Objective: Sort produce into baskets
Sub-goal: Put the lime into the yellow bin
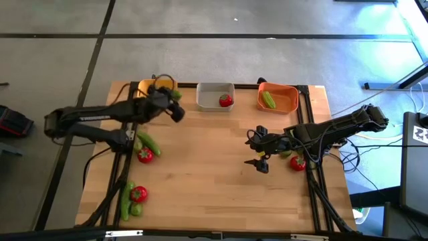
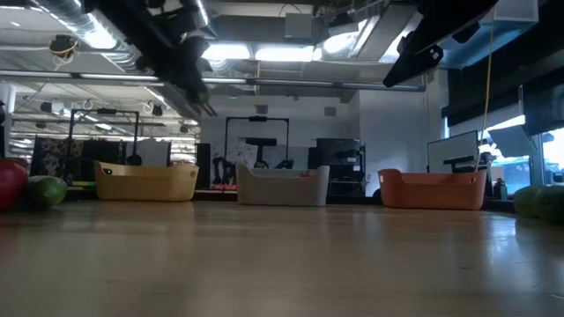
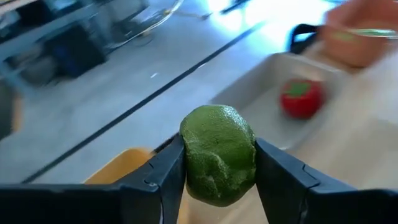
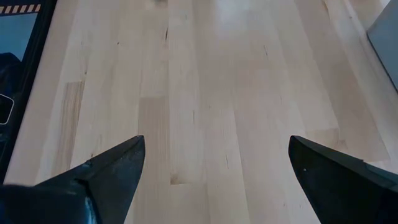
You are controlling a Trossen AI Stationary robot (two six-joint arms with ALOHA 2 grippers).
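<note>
My left gripper (image 1: 176, 102) is shut on a small round green lime (image 3: 219, 154), held in the air by the right rim of the yellow basket (image 1: 148, 88). The light grey basket (image 1: 215, 96) holds a red tomato (image 1: 226, 100). The orange basket (image 1: 278, 98) holds a green cucumber (image 1: 268, 99). My right gripper (image 1: 258, 147) is open and empty over bare table right of centre (image 4: 211, 155). Loose tomatoes (image 1: 145, 155), (image 1: 138, 194) and cucumbers (image 1: 148, 142), (image 1: 125, 199) lie on the table's left side. My left gripper pinches the lime's two opposite sides (image 3: 186, 163) between its two fingers (image 3: 165, 174). The lime is lifted clear of the table, and its far part juts out past the fingertips.
A tomato (image 1: 297, 163) and a green piece (image 1: 286, 154) lie by the table's right edge, close to my right arm. A small lime (image 1: 136, 209) lies at the near left. The three baskets stand in a row along the far edge (image 2: 282, 186). The table's middle is bare wood.
</note>
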